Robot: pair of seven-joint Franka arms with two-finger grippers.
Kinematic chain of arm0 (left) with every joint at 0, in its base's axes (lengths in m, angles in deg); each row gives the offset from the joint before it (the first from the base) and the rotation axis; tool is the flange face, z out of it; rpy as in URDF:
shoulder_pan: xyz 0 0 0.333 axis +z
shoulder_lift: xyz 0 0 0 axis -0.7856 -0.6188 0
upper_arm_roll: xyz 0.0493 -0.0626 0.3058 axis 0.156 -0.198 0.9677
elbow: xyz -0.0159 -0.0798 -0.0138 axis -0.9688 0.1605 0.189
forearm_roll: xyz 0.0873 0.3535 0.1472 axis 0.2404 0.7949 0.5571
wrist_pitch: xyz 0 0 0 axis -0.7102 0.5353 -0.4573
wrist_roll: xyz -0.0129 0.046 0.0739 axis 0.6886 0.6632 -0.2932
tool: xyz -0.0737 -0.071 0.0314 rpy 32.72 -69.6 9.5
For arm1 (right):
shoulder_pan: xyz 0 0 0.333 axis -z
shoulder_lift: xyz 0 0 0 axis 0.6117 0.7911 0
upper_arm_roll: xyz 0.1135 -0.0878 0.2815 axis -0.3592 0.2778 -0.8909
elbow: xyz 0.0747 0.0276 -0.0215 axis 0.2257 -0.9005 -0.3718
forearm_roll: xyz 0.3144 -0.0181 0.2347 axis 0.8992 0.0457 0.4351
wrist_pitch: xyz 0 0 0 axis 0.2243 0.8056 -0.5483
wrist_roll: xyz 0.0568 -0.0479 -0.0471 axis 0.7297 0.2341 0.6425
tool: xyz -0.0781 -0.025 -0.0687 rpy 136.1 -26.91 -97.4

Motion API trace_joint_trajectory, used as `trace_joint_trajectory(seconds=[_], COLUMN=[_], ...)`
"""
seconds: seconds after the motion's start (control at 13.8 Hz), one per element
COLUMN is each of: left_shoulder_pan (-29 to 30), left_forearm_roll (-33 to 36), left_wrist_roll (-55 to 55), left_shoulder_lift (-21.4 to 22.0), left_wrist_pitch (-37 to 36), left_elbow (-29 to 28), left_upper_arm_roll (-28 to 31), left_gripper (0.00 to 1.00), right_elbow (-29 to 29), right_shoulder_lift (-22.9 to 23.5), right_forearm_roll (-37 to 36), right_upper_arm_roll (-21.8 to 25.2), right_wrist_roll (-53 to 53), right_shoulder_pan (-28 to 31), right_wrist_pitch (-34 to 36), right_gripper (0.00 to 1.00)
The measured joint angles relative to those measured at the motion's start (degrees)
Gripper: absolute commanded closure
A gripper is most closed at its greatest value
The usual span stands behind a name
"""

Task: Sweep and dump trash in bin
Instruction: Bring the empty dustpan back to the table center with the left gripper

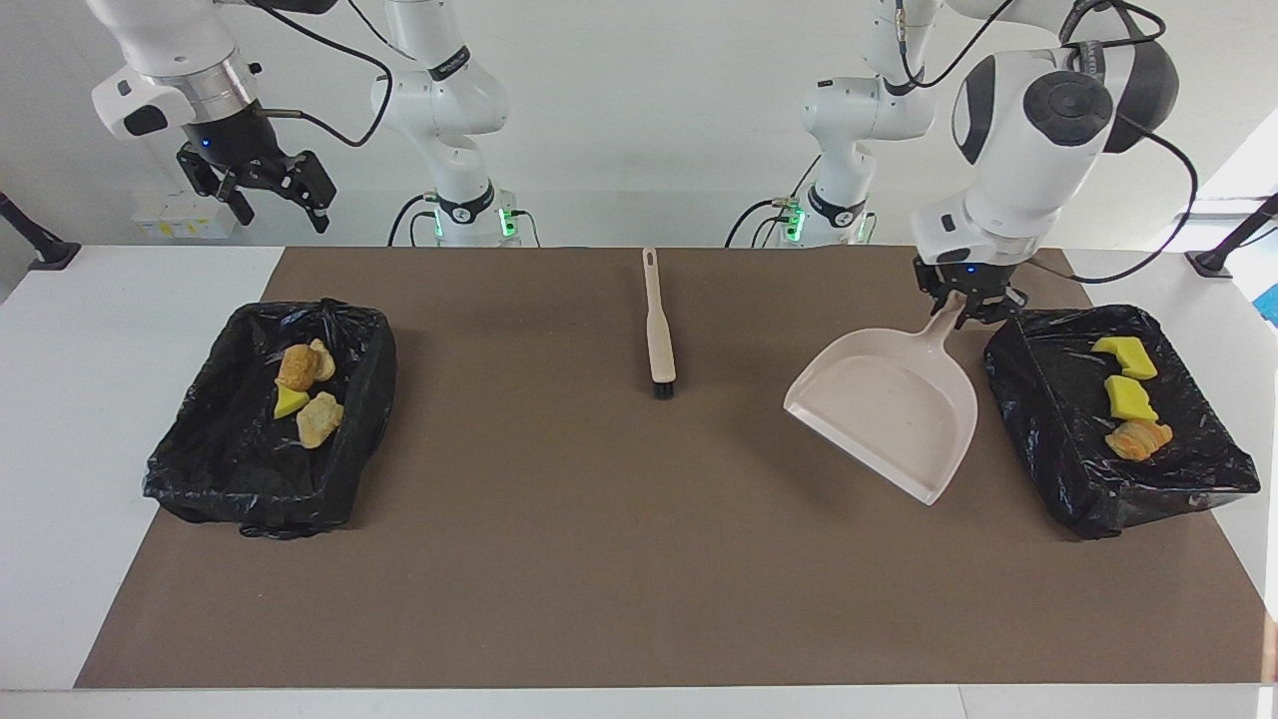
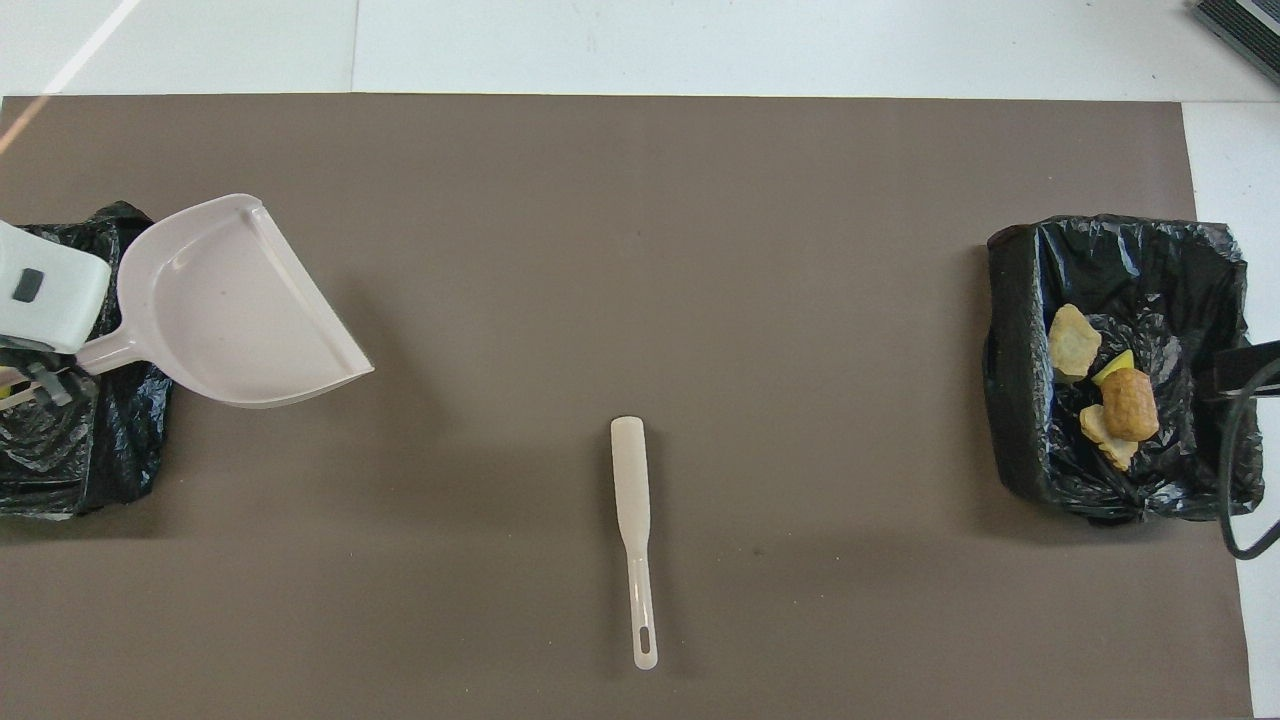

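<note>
My left end effector (image 1: pixel 964 304) clamps the empty dustpan (image 1: pixel 889 411) beside a bin (image 1: pixel 1038 399); right end effector (image 1: pixel 268 196) waits, fingers apart. Scraps (image 1: pixel 1128 397) are binned; brush (image 1: pixel 658 330) on counter.

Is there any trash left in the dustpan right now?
No: the dustpan, held by its handle in the left gripper beside the bin, shows a bare inside with no scraps.
</note>
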Motion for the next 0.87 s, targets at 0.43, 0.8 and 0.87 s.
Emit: trace_joint_trajectory(seconds=[0.43,0.8,0.87], left_shoulder_pan=[-10.8,-13.83,-15.45], left_forearm_roll=[-5.86,-7.72,-7.77], left_wrist_roll=[32.55,42.01,45.8], left_shoulder_lift=[-10.16,-16.63,-16.97], left_wrist_pitch=[16.19,19.2,19.02], left_elbow=[0.64,7.63,9.32], left_upper_arm_roll=[-0.12,-0.12,-0.12], left_gripper=[1.0,1.0,1.0], right_elbow=[0.0,0.0,0.0], right_shoulder_lift=[0.0,0.0,0.0], right_forearm_roll=[0.11,0.11,0.11], right_upper_arm_roll=[-0.72,-0.72,-0.72], right_wrist_roll=[-0.04,-0.04,-0.04], right_shoulder_pan=[-0.56,-0.56,-0.56], right_wrist_pitch=[-0.19,-0.2,-0.2], right_gripper=[0.0,0.0,0.0])
